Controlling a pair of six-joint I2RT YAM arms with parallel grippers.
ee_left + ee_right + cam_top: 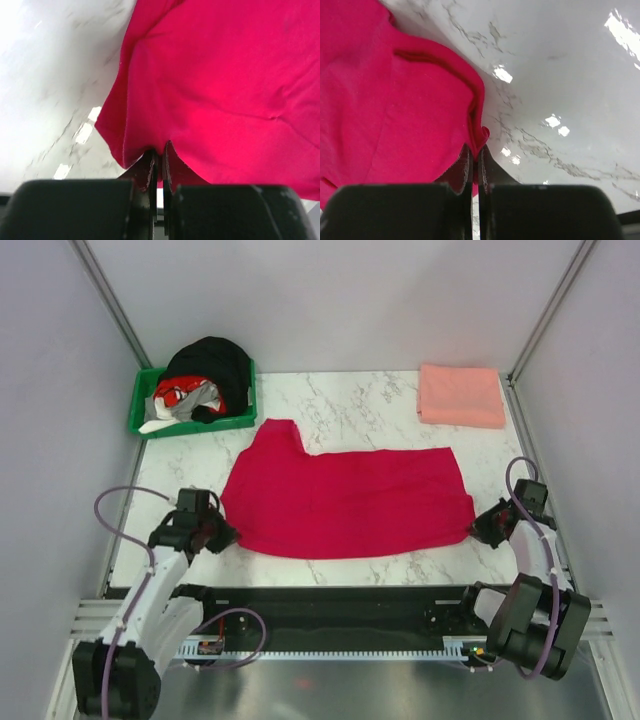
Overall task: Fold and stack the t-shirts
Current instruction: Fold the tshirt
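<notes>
At the near edge, the left gripper (pixel 218 533) has its jaws pressed together on the near-left corner of the crimson t-shirt (pixel 350 505). Its wrist view shows a small tuck of red cloth caught between the fingertips. The right gripper (pixel 480 528) is likewise clamped thin on the near-right corner, with the hem pinched between its jaws.

The crimson t-shirt lies spread across the middle of the marble table (pixel 350 400), and one sleeve points toward the far left.

The step in hand looks like pulling the near edge straight and flat. To do it well, both corners should be laid down together and level, keeping the hem taut between them. They should then be let go near the arms so the near edge lies straight and no slack bunches in the middle. The pinches are shallow, so a quick pull could slip the cloth free.

Farther back, a salmon-pink t-shirt (pixel 460 395) sits folded at the far right corner. A green bin (pixel 140 410) at the far left holds a heap of clothes.

Count: two grippers, two t-shirts on the table and one bin. The garments in the bin cannot be counted.
</notes>
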